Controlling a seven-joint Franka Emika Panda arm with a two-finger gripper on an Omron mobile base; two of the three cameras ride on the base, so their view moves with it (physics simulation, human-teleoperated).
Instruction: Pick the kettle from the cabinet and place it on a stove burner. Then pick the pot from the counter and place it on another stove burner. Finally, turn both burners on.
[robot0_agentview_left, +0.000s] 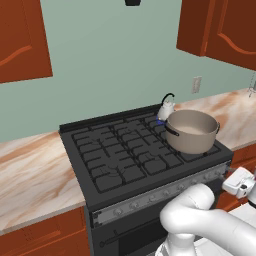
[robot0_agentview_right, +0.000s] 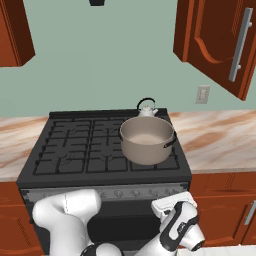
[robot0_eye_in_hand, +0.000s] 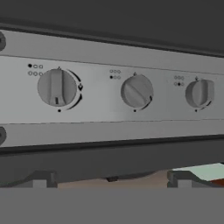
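We note the gripper (robot0_eye_in_hand: 112, 179) spread fully wide, holding nothing, facing the range's silver knobs (robot0_eye_in_hand: 137, 91), whose markings include small dots and curved arcs, while beyond, the pot (robot0_agentview_right: 147, 139) and kettle (robot0_agentview_right: 147, 109) sit on the right-hand stove burners (robot0_agentview_right: 100, 145).

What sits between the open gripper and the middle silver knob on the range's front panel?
Nothing. In the hand view the stretch from the gripper to the middle silver knob is bare: just silver front panel and a dark strip below it.
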